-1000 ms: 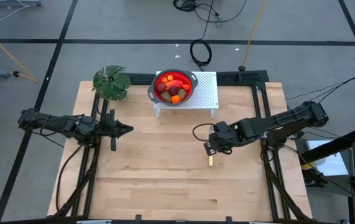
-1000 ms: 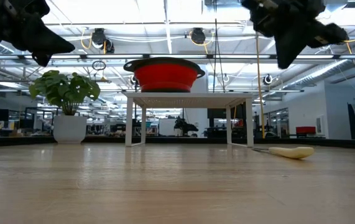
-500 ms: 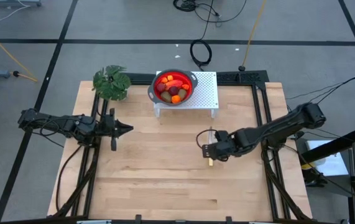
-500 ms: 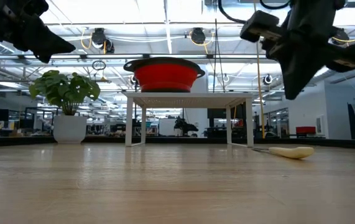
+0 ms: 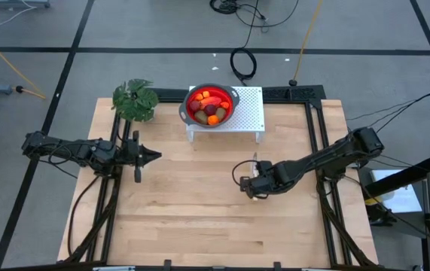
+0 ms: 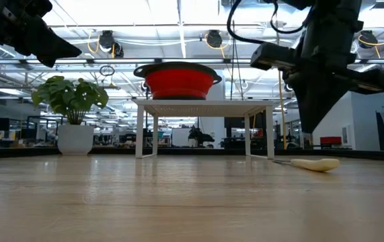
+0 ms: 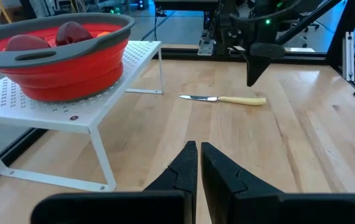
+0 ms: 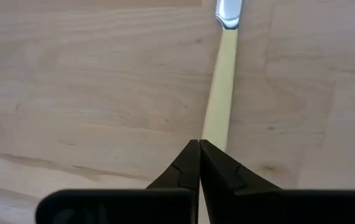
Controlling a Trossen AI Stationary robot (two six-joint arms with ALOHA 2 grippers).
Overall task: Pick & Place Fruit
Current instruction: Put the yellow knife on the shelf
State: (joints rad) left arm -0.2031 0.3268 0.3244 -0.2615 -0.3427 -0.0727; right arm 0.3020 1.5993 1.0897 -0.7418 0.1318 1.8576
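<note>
The fruit (image 5: 210,106) lies piled in a red bowl (image 7: 53,59) with a grey rim, which stands on a white perforated rack (image 5: 248,113) at the table's far middle. Dark-red pieces (image 7: 71,32) show over the rim. My right gripper (image 5: 249,188) is shut and points steeply down, hovering just above the pale handle of a slim knife (image 8: 222,74) that lies flat on the wood; a gap shows between its tips (image 6: 306,128) and the knife (image 6: 316,164). My left gripper (image 5: 157,156) is shut, held level over the table's left side.
A leafy green plant (image 5: 134,99) in a white pot stands at the far left corner. The knife (image 7: 227,99) lies right of the rack's near legs. Bare wood spreads across the table's near half.
My right gripper has come down toward the knife and a little toward the table's near edge, rolling about its own axis as it sank; it has stayed shut. The knife and the bowl have not moved.
</note>
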